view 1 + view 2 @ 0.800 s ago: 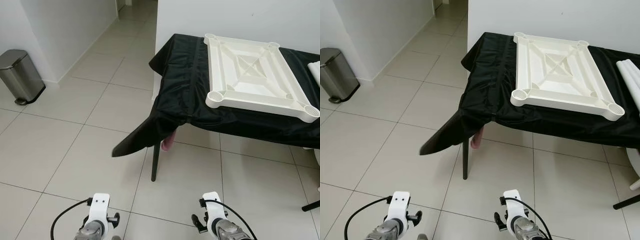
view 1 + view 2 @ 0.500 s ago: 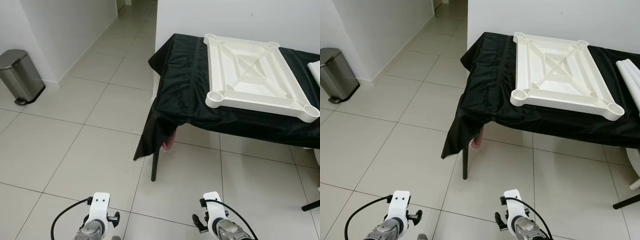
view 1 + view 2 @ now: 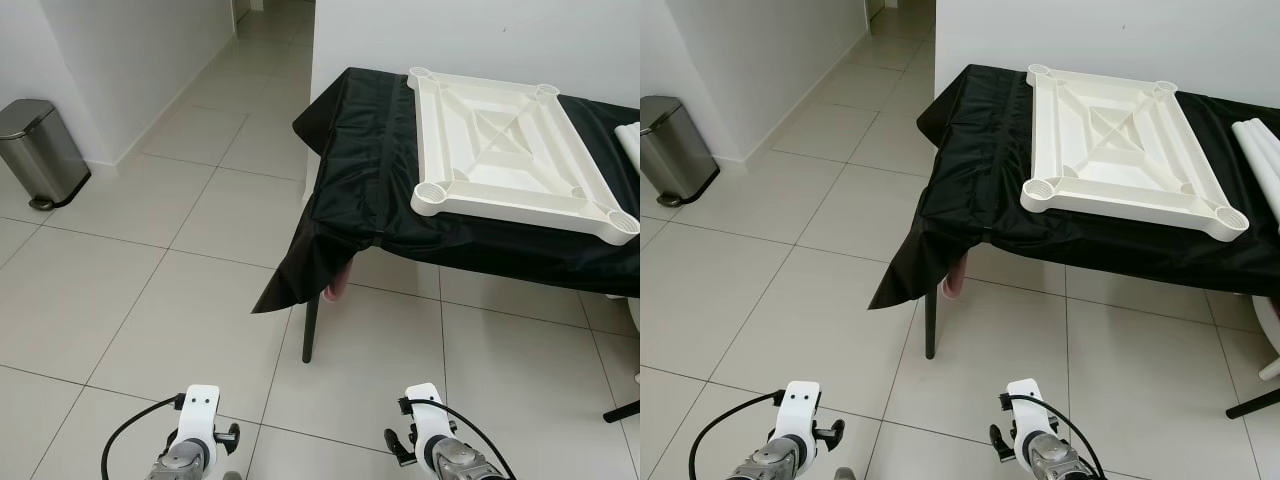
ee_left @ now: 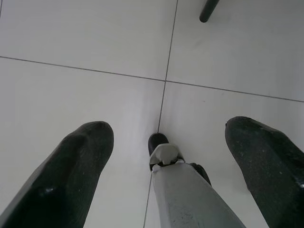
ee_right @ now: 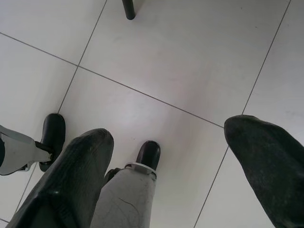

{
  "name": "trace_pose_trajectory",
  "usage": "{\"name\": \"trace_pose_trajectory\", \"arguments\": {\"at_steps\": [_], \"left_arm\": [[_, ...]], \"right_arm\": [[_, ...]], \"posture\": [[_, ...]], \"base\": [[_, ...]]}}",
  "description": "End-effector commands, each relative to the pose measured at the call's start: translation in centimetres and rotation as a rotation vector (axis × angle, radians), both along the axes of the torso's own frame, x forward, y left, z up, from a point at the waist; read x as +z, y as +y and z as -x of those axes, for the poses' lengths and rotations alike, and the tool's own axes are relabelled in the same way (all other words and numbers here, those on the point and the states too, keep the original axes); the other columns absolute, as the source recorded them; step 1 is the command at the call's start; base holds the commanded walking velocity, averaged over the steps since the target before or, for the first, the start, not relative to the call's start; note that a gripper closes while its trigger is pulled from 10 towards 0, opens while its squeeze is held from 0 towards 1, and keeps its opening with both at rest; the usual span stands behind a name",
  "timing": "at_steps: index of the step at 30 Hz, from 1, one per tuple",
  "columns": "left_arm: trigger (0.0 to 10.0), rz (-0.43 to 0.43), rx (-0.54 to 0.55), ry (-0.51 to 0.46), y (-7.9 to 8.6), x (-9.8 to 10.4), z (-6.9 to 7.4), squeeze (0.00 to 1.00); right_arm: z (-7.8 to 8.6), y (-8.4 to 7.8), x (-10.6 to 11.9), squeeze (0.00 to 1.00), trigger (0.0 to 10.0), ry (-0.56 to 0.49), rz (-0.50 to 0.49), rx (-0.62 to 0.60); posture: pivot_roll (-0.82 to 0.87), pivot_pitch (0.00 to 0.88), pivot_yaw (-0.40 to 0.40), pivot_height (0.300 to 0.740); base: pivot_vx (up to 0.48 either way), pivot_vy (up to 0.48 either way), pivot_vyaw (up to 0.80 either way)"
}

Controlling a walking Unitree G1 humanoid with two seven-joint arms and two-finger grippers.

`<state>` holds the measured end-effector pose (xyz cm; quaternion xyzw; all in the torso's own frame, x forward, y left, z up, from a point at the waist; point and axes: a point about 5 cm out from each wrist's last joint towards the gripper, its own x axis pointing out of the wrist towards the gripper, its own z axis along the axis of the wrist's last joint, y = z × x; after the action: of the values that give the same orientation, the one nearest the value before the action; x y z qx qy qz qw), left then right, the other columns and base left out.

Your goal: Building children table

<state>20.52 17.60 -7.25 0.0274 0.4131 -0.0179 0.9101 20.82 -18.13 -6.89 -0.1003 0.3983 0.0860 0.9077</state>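
Observation:
A white plastic children's table top (image 3: 505,155) lies upside down on a table draped in black cloth (image 3: 365,170), ahead and to my right. Its round leg sockets face up at the corners. White tube-shaped legs (image 3: 1262,150) lie on the cloth at the far right edge. Both arms hang low in front of me, far from the table, left arm (image 3: 195,440) and right arm (image 3: 430,450). My left gripper (image 4: 168,130) is open over bare floor tiles. My right gripper (image 5: 168,133) is open too, with nothing between its fingers.
A steel pedal bin (image 3: 40,150) stands by the left wall. A loose cloth corner (image 3: 290,285) hangs beside the black table leg (image 3: 311,325), with something pink (image 3: 335,290) under it. A corridor runs back on the left. A black stand foot (image 3: 622,410) lies at the right.
The hanging cloth corner is swaying: it stuck far out to the left, swung in towards the table leg, and has now swung partly out again. Arms and camera are still.

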Motion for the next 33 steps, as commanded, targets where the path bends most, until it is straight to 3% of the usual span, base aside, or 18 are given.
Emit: {"name": "trace_pose_trajectory", "arguments": {"at_steps": [1,5,16,19,23,27,29,32,33], "left_arm": [[10.0,-0.022,0.019,0.007,0.1,-0.2,0.4,0.0],[10.0,-0.021,0.021,0.001,0.2,-0.2,0.3,0.0],[10.0,0.026,0.037,-0.169,0.6,2.0,-2.7,0.0],[10.0,0.042,0.028,-0.285,1.2,3.6,-4.3,0.0],[10.0,0.045,0.022,-0.328,1.3,4.2,-4.9,0.0],[10.0,0.059,0.004,-0.553,2.1,7.9,-7.4,0.0],[10.0,0.061,0.005,-0.579,2.2,8.3,-7.6,0.0],[10.0,0.04,0.025,-0.724,3.0,11.5,-8.6,0.0],[10.0,0.04,0.025,-0.724,3.0,11.5,-8.6,0.0]], "right_arm": [[0.4,0.0,-0.3,0.0,10.0,0.026,0.003,-0.006],[0.3,0.1,-0.2,0.0,10.0,0.02,0.001,-0.002],[-3.2,1.0,2.1,0.0,10.0,-0.133,-0.059,0.029],[-5.4,1.9,4.0,0.0,10.0,-0.254,-0.104,0.07],[-6.3,2.2,4.9,0.0,10.0,-0.302,-0.119,0.081],[-9.7,3.1,9.2,0.0,10.0,-0.543,-0.154,0.119],[-10.0,3.1,9.7,0.0,10.0,-0.572,-0.154,0.123],[-11.6,3.3,12.8,0.0,10.0,-0.711,-0.243,0.119],[-11.6,3.3,12.8,0.0,10.0,-0.711,-0.243,0.119]], "posture": [[0.02,0.016,-0.018,0.74],[0.02,0.022,-0.017,0.74],[0.02,0.057,-0.017,0.74],[0.02,0.062,-0.019,0.74],[0.03,0.07,-0.022,0.74],[0.03,0.083,-0.025,0.74],[0.03,0.083,-0.025,0.74],[0.03,0.088,-0.031,0.74],[0.03,0.088,-0.031,0.74]], "base": [[0.0,0.0,0.0],[0.0,0.0,0.0],[0.0,0.0,0.0],[0.0,0.0,0.0],[0.0,0.0,0.0],[0.0,0.0,0.0],[0.0,0.0,0.0],[0.0,0.0,0.0],[0.0,0.0,0.0]]}}
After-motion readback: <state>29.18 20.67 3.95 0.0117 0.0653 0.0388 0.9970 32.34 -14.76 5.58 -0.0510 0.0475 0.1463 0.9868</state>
